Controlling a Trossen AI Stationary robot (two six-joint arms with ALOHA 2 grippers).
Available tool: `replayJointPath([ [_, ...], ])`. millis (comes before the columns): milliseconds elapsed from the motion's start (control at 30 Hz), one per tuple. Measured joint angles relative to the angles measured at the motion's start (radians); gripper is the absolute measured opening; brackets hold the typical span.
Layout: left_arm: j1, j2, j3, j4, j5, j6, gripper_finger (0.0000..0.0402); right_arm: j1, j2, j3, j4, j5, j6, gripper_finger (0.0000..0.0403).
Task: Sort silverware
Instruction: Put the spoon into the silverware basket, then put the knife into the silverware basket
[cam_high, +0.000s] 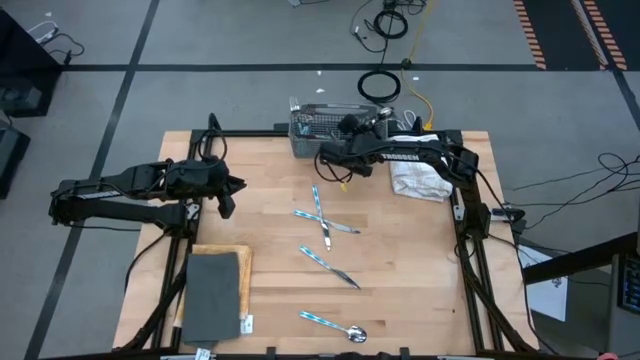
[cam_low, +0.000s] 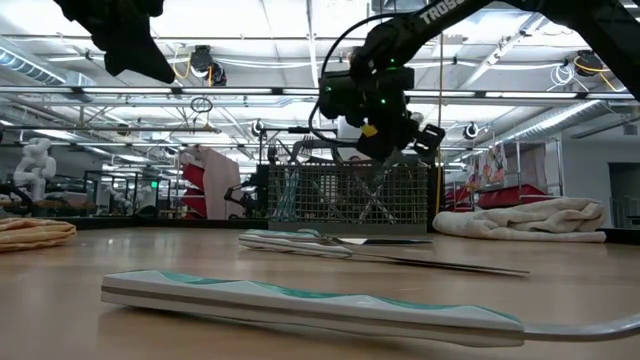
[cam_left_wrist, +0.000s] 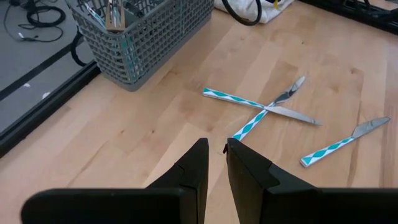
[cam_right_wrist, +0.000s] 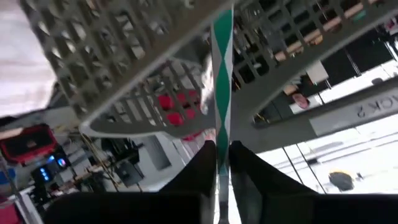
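My right gripper (cam_high: 335, 165) hovers by the near wall of the grey mesh caddy (cam_high: 322, 125), shut on one piece of silverware with a teal-and-white handle (cam_right_wrist: 222, 74). Other pieces stand in the caddy (cam_left_wrist: 143, 37). Further pieces lie flat on the wooden table: a crossed pair (cam_high: 320, 215) (cam_left_wrist: 264, 109), a knife (cam_high: 330, 267) (cam_left_wrist: 339, 144) and a spoon (cam_high: 335, 323) (cam_low: 310, 305). My left gripper (cam_high: 228, 200) (cam_left_wrist: 216, 155) hangs above the table's left part, slightly open and holding nothing. My right gripper pinches the piece between its two fingers (cam_right_wrist: 205, 168) on the patterned handle (cam_right_wrist: 221, 134). The handle runs along the fingers and sticks out past their tips toward the caddy (cam_right_wrist: 124, 56). The piece is lifted clear of the table; its metal end is hidden.
A dark grey mat (cam_high: 212, 295) lies on a board at the near left. A crumpled white cloth (cam_high: 420, 178) (cam_low: 530, 218) sits at the far right, beside the caddy. Bare wood shows between the scattered pieces and along the table's right side.
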Motion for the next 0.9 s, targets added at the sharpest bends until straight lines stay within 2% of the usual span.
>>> replayJointPath([
  [300,0.000,0.000,0.000,0.000,0.000,0.000,0.0063,0.029,0.000,0.000,-0.004,-0.050,0.058,0.0128],
  [433,0.000,0.000,0.000,0.000,0.000,0.000,0.0063,0.042,0.000,0.005,-0.010,0.013,0.129,0.0169],
  [633,0.000,0.000,0.000,0.000,0.000,0.000,0.0063,0.058,-0.037,0.095,-0.033,0.089,0.220,0.0194],
  [733,0.000,0.000,0.000,0.001,0.001,-0.003,0.0063,0.075,-0.075,0.173,-0.061,0.097,0.336,0.0196],
  [800,0.000,0.000,0.000,0.001,0.004,-0.024,0.0063,0.099,-0.100,0.236,-0.114,0.055,0.465,0.0196],
  [833,0.000,0.000,0.000,0.002,0.010,-0.028,0.0063,0.117,-0.113,0.270,-0.151,0.001,0.552,0.0196],
  [900,0.000,0.000,0.000,0.004,0.040,-0.029,0.0063,0.154,-0.137,0.352,-0.243,-0.196,0.766,0.0196],
])
